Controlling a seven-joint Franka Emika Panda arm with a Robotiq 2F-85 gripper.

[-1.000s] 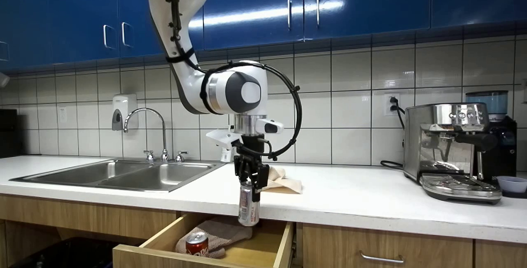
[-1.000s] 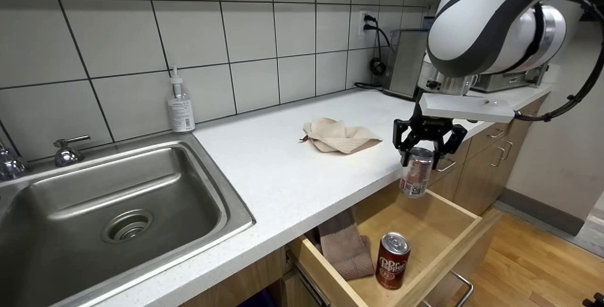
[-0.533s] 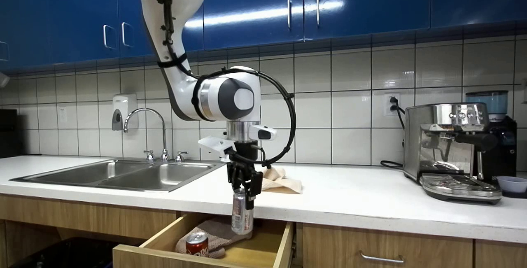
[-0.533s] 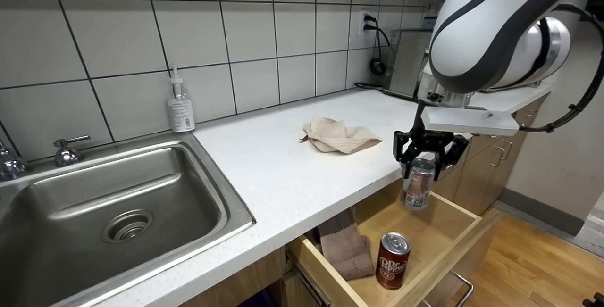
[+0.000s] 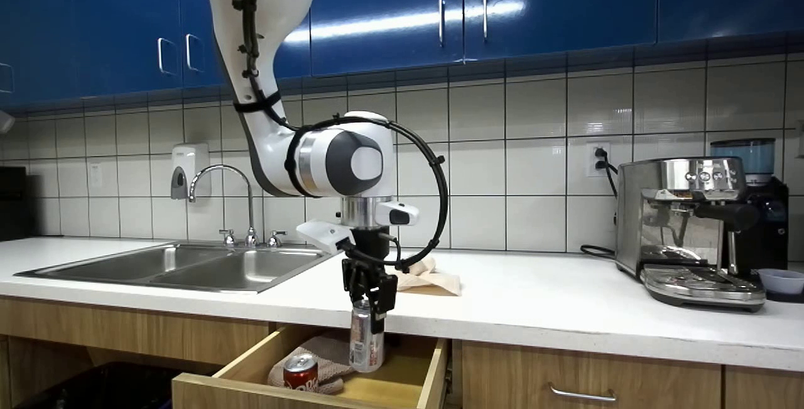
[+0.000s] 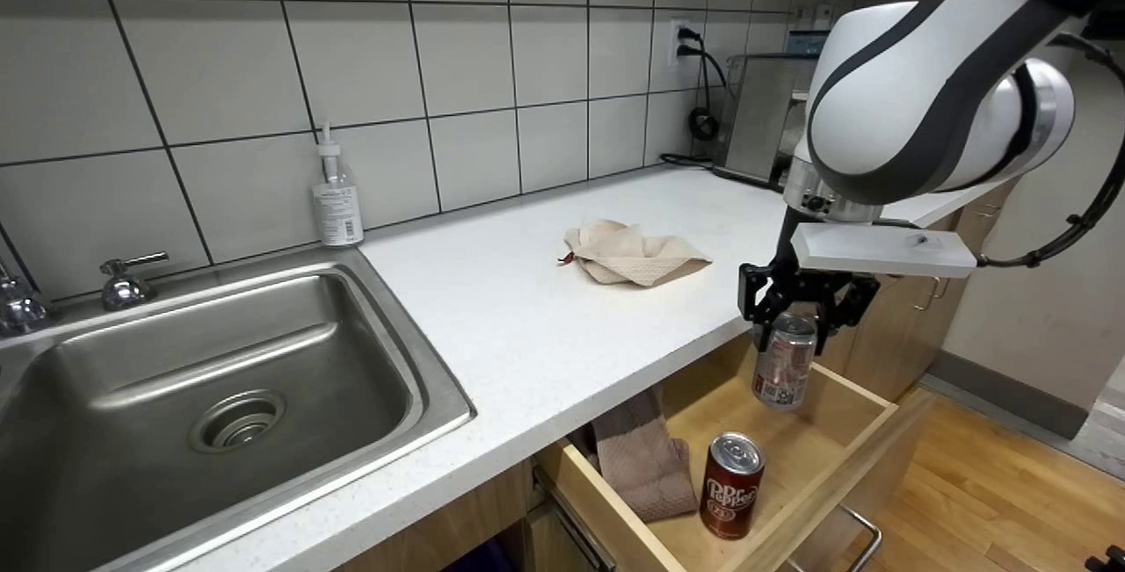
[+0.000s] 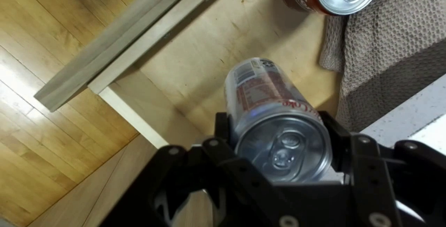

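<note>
Silver can [image 7: 277,115] — clasped by end effector [image 6: 792,345] over drawer [image 6: 795,449], near counter edge [image 6: 615,391] — gap to red can [image 6: 732,488].

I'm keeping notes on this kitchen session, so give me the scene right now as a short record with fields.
gripper: closed on the silver can, near its top
held item: "Coke" lettering visible, roughly upright, over the open drawer
drawer contents: Dr Pepper can standing upright, brown cloth beside it
counter: crumpled beige cloth, espresso machine
sink: pump bottle at one corner
unclear: whether the Dr Pepper can touches the brown cloth
</note>
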